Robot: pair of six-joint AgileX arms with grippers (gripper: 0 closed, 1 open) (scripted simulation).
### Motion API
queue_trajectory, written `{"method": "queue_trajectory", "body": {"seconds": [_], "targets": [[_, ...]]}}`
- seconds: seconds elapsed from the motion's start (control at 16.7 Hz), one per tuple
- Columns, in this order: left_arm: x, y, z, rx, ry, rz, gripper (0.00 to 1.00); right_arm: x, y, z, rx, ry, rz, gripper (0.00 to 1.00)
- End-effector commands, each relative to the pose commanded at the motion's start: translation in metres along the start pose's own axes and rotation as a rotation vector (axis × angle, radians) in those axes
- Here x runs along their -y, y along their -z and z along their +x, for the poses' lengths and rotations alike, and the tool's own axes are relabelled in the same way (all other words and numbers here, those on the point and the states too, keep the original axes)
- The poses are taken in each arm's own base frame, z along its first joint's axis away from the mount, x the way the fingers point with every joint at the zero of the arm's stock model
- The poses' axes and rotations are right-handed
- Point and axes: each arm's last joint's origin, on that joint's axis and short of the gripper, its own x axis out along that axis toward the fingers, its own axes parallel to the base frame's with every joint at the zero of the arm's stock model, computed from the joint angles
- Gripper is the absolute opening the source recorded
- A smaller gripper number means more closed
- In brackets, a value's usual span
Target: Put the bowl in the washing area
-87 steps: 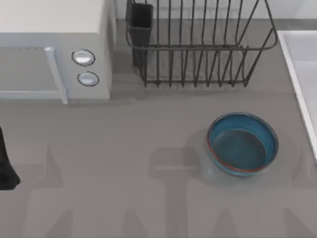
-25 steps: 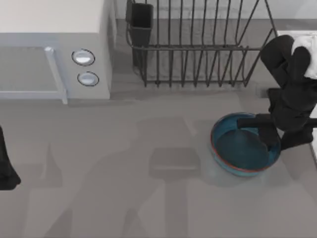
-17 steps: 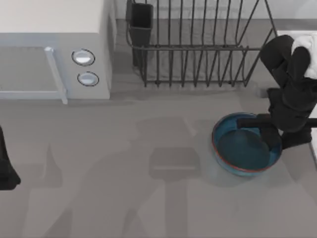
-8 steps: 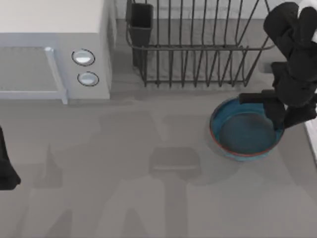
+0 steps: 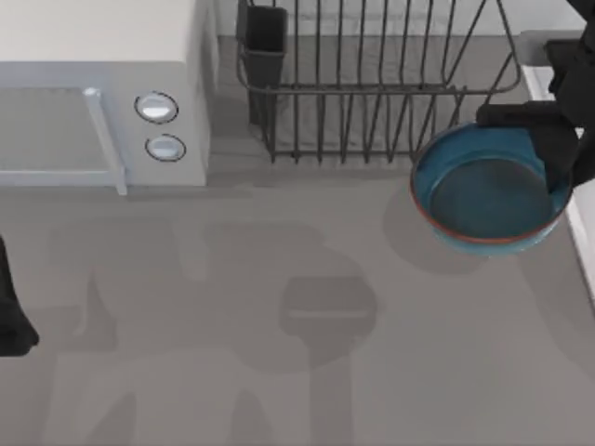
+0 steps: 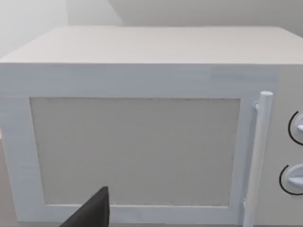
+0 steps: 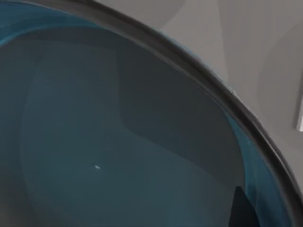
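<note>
The round blue bowl (image 5: pixel 483 190) with a thin reddish line hangs above the table, in front of the dish rack's right end, and casts a shadow below and to its left. My right gripper (image 5: pixel 565 167) is shut on the bowl's right rim, its arm reaching in from the top right. The right wrist view looks into the bowl's teal inside (image 7: pixel 104 142), with a dark fingertip (image 7: pixel 241 210) at the rim. The washing area (image 5: pixel 588 243) is the pale sink rim along the table's right edge, just right of the bowl. My left gripper (image 5: pixel 11 311) sits parked at the far left.
A dark wire dish rack (image 5: pixel 372 93) with a black cutlery cup (image 5: pixel 265 37) stands at the back, just behind the bowl. A white microwave (image 5: pixel 102 93) fills the back left and faces the left wrist camera (image 6: pixel 137 146). Bare grey table lies in front.
My right gripper has raised the bowl off the table and carried it back and to the right, toward the sink. The left arm has not moved.
</note>
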Motion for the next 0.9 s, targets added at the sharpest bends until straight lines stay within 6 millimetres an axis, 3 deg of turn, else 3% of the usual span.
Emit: {"method": "queue_trajectory", "body": {"seconds": [0.48,0.72,0.9], "targets": [[0.000,0.000,0.000,0.000,0.000,0.000,1.00,0.003,-0.003,0.007,0.023,-0.036,0.002,0.00],[0.000,0.000,0.000,0.000,0.000,0.000,1.00,0.022,-0.013,0.027,0.126,-0.150,0.026,0.00],[0.000,0.000,0.000,0.000,0.000,0.000,1.00,0.047,-0.023,0.051,0.275,-0.253,0.051,0.00]]}}
